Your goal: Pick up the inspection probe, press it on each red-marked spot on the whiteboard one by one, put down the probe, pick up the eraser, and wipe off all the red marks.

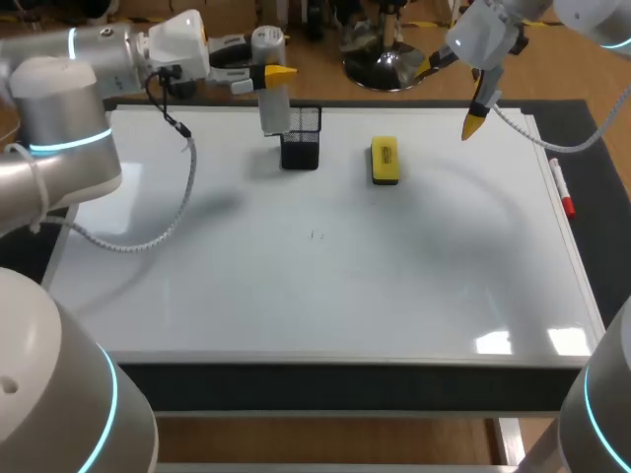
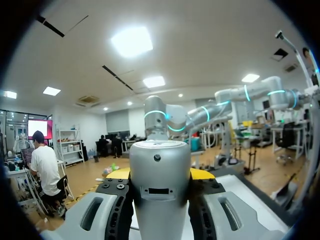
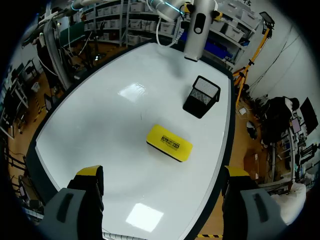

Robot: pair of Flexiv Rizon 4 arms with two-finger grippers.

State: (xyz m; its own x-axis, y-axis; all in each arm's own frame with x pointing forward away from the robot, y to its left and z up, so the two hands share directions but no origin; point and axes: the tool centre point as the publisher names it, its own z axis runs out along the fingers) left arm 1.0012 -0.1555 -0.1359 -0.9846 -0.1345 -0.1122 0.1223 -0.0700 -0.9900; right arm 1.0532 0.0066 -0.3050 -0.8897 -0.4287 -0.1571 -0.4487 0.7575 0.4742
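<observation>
— Where's the inspection probe [image 1: 273, 101]?

— In the left jaws, clamped between the two yellow fingertips [image 1: 281, 73]. It's a silver cylinder held upright above the far edge of the surface, left of the middle. From the left wrist, the inspection probe [image 2: 160, 185] fills the gap between the fingers, with a yellow tip showing on either side.

— What's under it?

— The whiteboard [image 1: 296, 286], which covers nearly the whole surface. A black mesh holder [image 1: 302, 138] stands just beside the probe's lower end, on the side toward the right edge. The right wrist view shows the two apart, not touching.

— And the eraser?

— The yellow eraser [image 1: 385, 161] lies flat on the whiteboard near the far edge. It's on the right-edge side of the holder and apart from it. The right jaws hang above the far right corner, spread wide with nothing between them. From that wrist, the eraser [image 3: 169, 142] sits ahead of the spread fingers [image 3: 90, 172], well clear of them.

— Any writing?

— The eraser's top has a dark label with print too small to make out. Near the middle of the whiteboard there's a faint small mark [image 1: 317, 235]. I cannot tell its colour.

— Anything else?

— A pen with a red end [image 1: 560, 185] lies along the right edge.
</observation>
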